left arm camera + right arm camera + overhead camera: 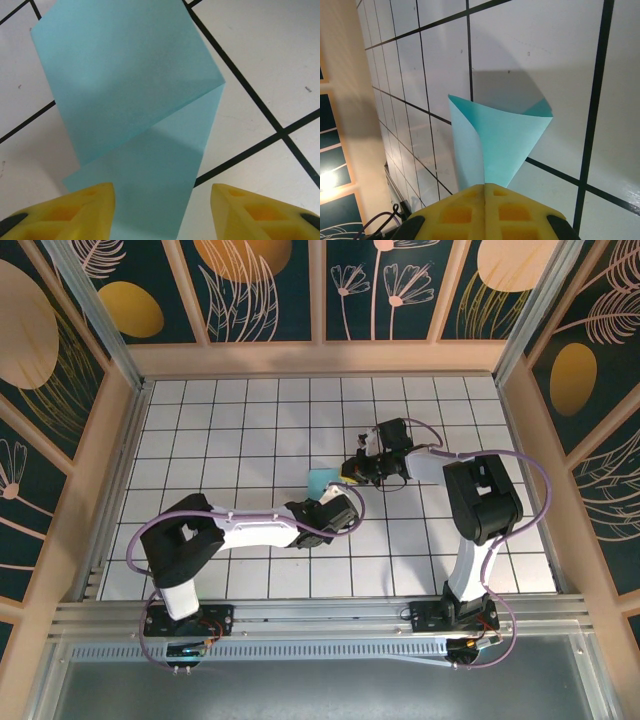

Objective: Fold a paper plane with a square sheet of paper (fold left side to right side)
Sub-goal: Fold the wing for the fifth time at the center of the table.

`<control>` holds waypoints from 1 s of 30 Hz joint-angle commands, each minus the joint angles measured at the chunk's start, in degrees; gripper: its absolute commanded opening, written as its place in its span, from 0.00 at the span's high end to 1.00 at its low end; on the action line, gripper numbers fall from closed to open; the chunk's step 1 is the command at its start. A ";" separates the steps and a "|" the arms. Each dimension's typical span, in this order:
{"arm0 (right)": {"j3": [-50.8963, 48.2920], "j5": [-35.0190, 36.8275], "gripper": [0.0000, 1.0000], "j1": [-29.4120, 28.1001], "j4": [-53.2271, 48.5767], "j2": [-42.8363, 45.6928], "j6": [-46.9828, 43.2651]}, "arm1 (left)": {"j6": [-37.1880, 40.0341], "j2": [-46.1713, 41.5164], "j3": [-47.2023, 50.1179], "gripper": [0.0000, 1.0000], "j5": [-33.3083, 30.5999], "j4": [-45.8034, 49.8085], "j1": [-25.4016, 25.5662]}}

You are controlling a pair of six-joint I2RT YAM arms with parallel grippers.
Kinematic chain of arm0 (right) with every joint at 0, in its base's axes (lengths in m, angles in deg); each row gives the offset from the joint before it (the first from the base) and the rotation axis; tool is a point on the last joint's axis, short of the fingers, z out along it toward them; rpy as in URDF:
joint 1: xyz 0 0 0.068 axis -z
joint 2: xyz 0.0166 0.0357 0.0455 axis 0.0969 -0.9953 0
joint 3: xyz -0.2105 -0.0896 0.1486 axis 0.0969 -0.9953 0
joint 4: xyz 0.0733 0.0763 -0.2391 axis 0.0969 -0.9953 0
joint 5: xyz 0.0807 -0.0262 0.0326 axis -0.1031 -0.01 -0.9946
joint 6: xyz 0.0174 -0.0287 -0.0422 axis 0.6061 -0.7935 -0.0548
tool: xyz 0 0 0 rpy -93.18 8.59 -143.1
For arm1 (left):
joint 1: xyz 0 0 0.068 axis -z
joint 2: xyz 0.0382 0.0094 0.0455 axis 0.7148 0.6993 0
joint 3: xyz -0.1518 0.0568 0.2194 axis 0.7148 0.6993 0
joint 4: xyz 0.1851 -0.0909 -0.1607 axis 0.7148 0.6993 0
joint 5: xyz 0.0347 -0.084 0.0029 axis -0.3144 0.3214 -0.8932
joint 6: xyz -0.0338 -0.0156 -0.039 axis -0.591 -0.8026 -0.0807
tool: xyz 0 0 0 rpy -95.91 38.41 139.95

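Seen from above, the thin, plain light-blue sheet of paper [320, 481] sits just right of the frame's centre, on the white table top [200, 420] ruled with black grid lines. The right gripper [356, 472] meets the paper's right edge and the left gripper [343, 510] sits just below it. Open tiles stretch to the left, top and right, up to the pale wooden rim [135, 440] that fences the surface.

In the right wrist view, the right gripper [485, 187] is clenched on the paper [500, 145]: its yellow fingers [455, 210] press flat together at the bottom centre. The sheet rises out of their seam, curled into a soft, smooth open cone that throws a grey shadow on the tile above it.

In the left wrist view, the left gripper [162, 215] is released, its ribbed yellow plastic fingers [80, 210] standing apart in the bottom corners. The paper [130, 75] runs up between them as a strip, matte and slightly translucent. It doubles over along a sharp diagonal edge, with a point at centre right. Bare tile shows between the strip and the right-hand finger.
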 commanded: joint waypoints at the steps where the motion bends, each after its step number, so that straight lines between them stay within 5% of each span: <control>1: 1.64 0.59 1.00 0.34 -1.02 -0.82 0.64 | -0.92 1.03 -0.11 0.49 -3.37 1.64 0.34; 22: 0.82 3.15 1.00 0.99 -0.98 -0.68 -0.08 | -1.25 0.38 0.86 0.92 -4.48 0.73 0.43; 30: -4.45 11.64 0.72 6.40 0.52 8.49 -1.07 | -2.33 -1.35 1.78 0.97 -0.61 -2.69 0.43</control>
